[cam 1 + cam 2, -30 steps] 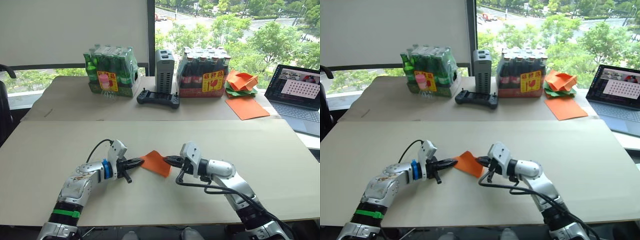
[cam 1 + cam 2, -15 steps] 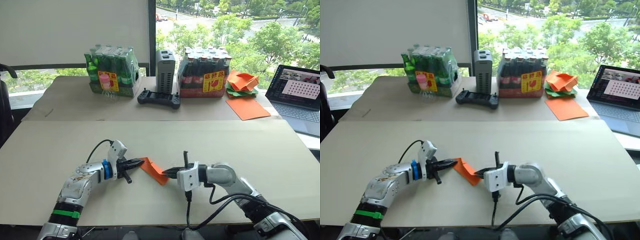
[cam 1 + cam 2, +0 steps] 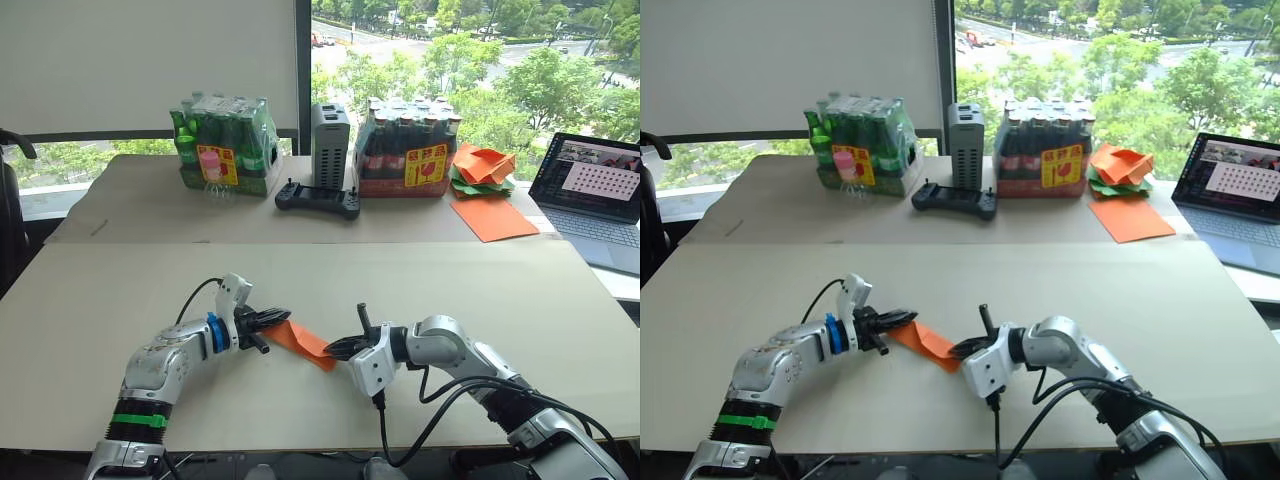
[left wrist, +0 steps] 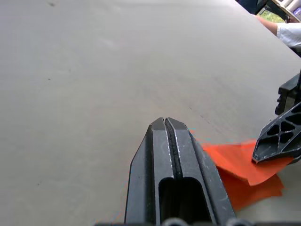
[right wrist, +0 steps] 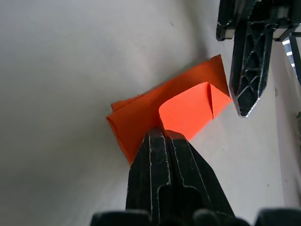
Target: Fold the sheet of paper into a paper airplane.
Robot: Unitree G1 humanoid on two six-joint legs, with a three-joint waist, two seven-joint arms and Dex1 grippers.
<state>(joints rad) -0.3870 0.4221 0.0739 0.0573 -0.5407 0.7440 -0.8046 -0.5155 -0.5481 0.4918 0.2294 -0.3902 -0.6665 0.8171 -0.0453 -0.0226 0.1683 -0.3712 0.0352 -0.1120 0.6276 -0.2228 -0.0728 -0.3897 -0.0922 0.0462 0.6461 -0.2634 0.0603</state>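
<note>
Table, near edge: the folded orange sheet of paper lies low over the surface between the two grippers. Right gripper: fingers pressed together, pinching the sheet's end nearer the robot, where a corner flap curls over. Left gripper: fingers closed tight against each other, tips at the sheet's opposite end; whether paper lies between them cannot be told.

Silver arms, black two-fingered left hand, blue wrist ring, green band, black cables
</note>
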